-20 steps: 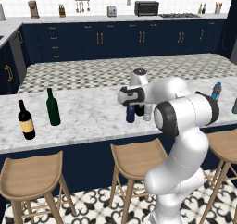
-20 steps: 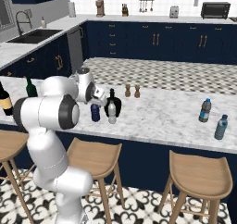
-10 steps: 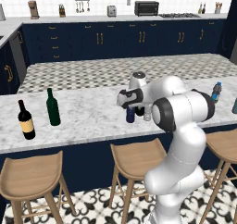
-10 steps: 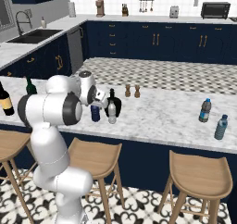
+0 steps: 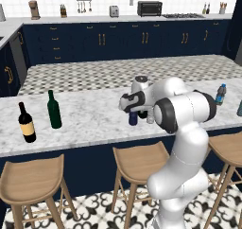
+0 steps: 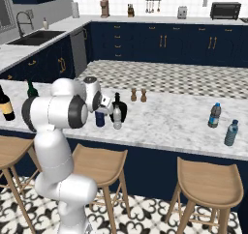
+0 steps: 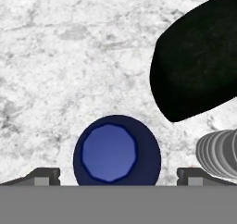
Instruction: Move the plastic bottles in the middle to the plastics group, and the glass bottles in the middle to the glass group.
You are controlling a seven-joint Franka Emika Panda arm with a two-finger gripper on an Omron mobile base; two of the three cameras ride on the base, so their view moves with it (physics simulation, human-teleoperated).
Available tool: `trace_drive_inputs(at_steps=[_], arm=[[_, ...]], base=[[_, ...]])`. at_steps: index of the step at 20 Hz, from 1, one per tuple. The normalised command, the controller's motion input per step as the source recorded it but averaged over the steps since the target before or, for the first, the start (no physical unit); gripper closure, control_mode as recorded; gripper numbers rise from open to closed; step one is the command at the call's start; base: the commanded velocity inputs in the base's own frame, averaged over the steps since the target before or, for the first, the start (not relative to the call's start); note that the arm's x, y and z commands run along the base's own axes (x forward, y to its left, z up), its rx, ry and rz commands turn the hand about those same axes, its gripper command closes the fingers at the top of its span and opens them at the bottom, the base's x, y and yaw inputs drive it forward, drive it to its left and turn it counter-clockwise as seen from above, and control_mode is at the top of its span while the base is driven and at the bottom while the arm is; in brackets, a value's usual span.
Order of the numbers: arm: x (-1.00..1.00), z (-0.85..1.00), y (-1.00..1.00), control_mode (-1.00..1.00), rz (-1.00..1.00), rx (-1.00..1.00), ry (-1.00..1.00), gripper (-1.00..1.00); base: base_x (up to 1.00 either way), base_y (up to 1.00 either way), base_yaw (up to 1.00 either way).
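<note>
My gripper [image 7: 118,176] is open and points down over the dark navy plastic bottle [image 7: 115,151], whose round top sits between my fingertips [image 7: 44,174]. The same bottle [image 5: 133,118] [image 6: 100,118] stands mid-counter under the hand [image 5: 133,103]. Beside it is the clear grey bottle with a white cap [image 6: 116,118] [image 5: 150,117] [image 7: 220,152]. Just behind stands the squat dark glass bottle [image 6: 119,109] [image 7: 199,75]. The plastics group, a blue-labelled bottle [image 6: 214,115] [image 5: 220,94] and a teal bottle [image 6: 231,133], is at the right end. The glass group, a green wine bottle [image 5: 54,110] and a tan-labelled black one [image 5: 27,124], is at the left.
Two small wooden shakers [image 6: 138,95] stand behind the middle bottles on the marble island counter [image 5: 90,119]. Wooden stools [image 5: 137,162] line the near side. A long stretch of bare counter lies between the middle bottles and each group.
The hand has drifted slightly left and down over the navy bottle. The jaws have stayed open and no bottle has moved.
</note>
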Motion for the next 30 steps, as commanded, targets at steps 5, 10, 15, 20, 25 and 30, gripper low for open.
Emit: trace_drive_inputs(at_steps=[5, 10, 15, 20, 25, 30], arm=[[0.03, -0.04, 0.0, -1.0, 0.0, 0.0, 0.0, -1.0], [0.0, 0.0, 0.0, -1.0, 0.0, 0.0, 0.0, 1.0], [-0.04, 0.0, 0.0, -1.0, 0.0, 0.0, 0.0, 1.0], [-0.71, 0.05, 0.0, -1.0, 0.0, 0.0, -0.01, 1.0], [-0.97, 0.16, 0.0, -1.0, 0.0, 0.0, 0.0, 1.0], [-0.6, 0.21, -0.22, -1.0, 0.0, 0.0, 0.01, 1.0]], base=[[0.0, 0.0, 0.0], [0.0, 0.0, 0.0], [0.0, 0.0, 0.0], [0.0, 0.0, 0.0], [0.0, 0.0, 0.0], [0.0, 0.0, 0.0]])
